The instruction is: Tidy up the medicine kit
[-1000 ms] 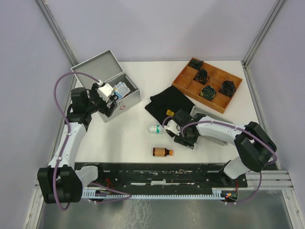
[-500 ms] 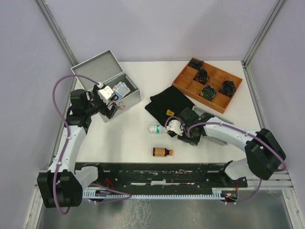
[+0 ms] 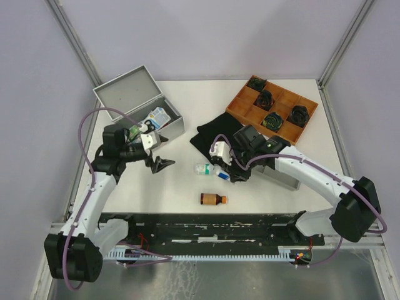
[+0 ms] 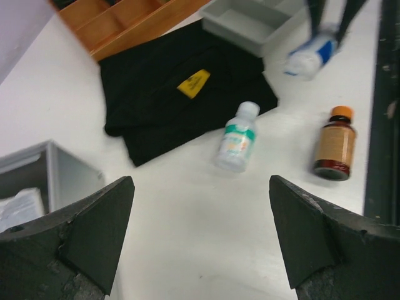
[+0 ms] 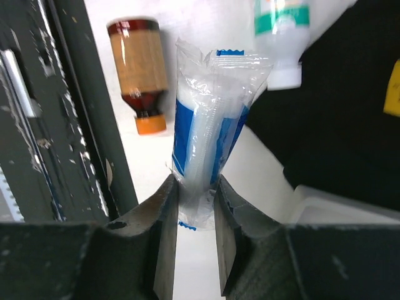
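Your left arm reaches forward from its base with the elbow bent and the wrist turned toward the middle of the tabletop (image 3: 181, 187). Its left tool (image 3: 160, 164) is held well above the tabletop with the jaws spread wide and nothing between them. The medicine kit (image 3: 175, 127) sits just behind that tool on its left side, lid hinged back. A white bottle (image 4: 237, 139) and an amber bottle (image 4: 334, 144) lie ahead of the open jaws, and a black cloth (image 4: 181, 94) lies beyond them.

Your right arm arcs in from the right with its wrist tipped downward. The right tool (image 5: 197, 200) is narrowed onto a blue-and-white sealed packet (image 5: 209, 125), pinching it near one end. The white bottle lies just beyond that tool and a grey tray (image 3: 282, 177) lies behind it.
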Robot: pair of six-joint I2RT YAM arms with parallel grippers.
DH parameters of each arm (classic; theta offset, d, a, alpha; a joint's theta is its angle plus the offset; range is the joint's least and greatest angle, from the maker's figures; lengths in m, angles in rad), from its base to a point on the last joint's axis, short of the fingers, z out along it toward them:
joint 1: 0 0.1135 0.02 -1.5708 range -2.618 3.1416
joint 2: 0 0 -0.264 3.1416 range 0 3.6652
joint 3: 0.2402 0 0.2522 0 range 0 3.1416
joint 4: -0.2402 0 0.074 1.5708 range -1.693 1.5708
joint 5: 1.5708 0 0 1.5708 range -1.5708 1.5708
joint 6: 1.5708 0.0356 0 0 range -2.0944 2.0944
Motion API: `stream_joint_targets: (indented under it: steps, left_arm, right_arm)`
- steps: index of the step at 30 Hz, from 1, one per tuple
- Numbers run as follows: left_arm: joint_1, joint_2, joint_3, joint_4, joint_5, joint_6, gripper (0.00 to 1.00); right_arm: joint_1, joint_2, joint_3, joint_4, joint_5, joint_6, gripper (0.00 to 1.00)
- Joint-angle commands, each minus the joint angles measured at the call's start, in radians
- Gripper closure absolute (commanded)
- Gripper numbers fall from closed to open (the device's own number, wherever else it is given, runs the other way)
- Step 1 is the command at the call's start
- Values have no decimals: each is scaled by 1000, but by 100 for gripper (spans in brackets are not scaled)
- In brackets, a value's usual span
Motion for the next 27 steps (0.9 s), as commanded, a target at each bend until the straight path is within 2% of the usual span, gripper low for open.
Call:
stream_joint_targets:
  steps: [1,9,18,20,27]
  left_arm:
    - [-93,-11,30,-61,147,59,4]
    - [-329,104,122,-26,91,76,0]
    - [-478,263,211,43,76,16,0]
    - [-504,279,213,43,64,16,4]
    - [-513,277,192,40,86,18,28]
  right_arm:
    - [-2,-8,99,76,-150,48,67]
    - [9,-6,174,117,-229,91,68]
    - [42,-45,148,152,-257,131,69]
    - [45,-47,148,154,-257,133,69]
    - [46,-49,133,173,-237,132,69]
